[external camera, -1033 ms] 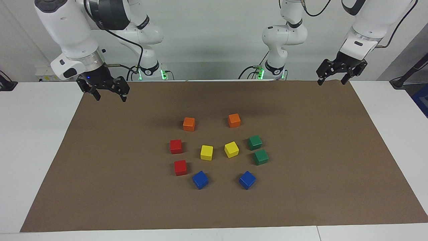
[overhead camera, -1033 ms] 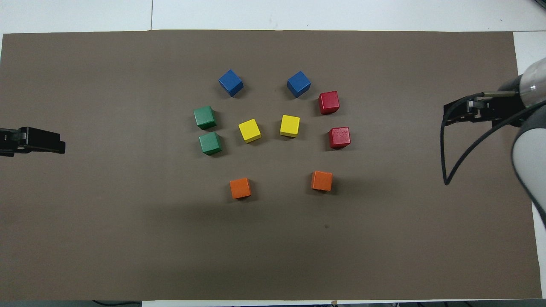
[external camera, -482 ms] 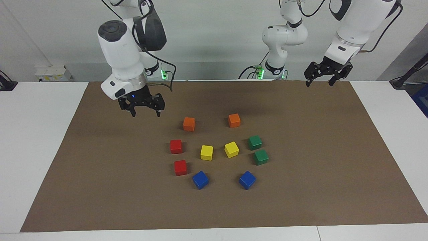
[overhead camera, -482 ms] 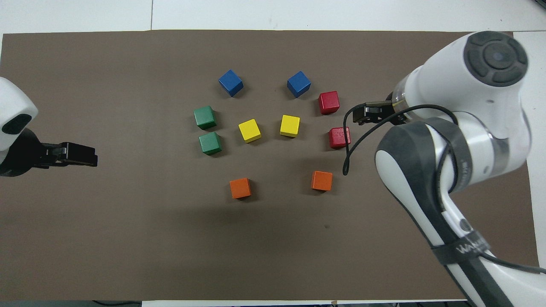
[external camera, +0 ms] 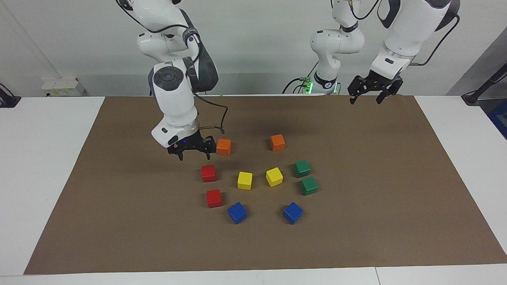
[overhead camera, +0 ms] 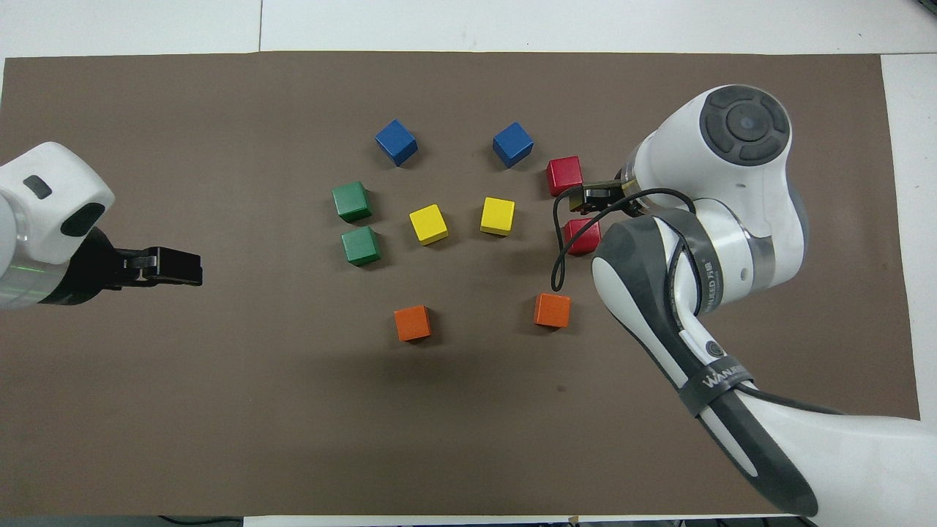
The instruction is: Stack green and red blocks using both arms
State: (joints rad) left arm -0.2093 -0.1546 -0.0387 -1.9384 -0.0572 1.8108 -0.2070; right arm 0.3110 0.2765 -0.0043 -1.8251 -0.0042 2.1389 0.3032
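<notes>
Ten cubes lie on the brown mat (external camera: pixel 119 221) covering the table (external camera: pixel 43 166), none stacked, none touching.

Right gripper (external camera: pixel 193 152): in the air over the mat at the right arm's end of the cluster, beside the red cubes there; jaws spread, holding nothing.

Red blocks, count two: one (external camera: pixel 208 173) lies just below that gripper in the facing view, the second (external camera: pixel 213 198) farther from the robots.

Orange cubes, count two (external camera: pixel 223 146) (external camera: pixel 277 142), nearest the robots.

Yellow cubes, count two (external camera: pixel 244 180) (external camera: pixel 274 176), at the cluster's centre.

Blue cubes, count two (external camera: pixel 237 212) (external camera: pixel 292 212), farthest from the robots.

Green blocks, count two (external camera: pixel 302 168) (external camera: pixel 309 185), side by side toward the left arm's end, close but apart.

Left gripper (external camera: pixel 370 94): raised over the mat toward the left arm's end, well apart from every cube; jaws spread, empty.
</notes>
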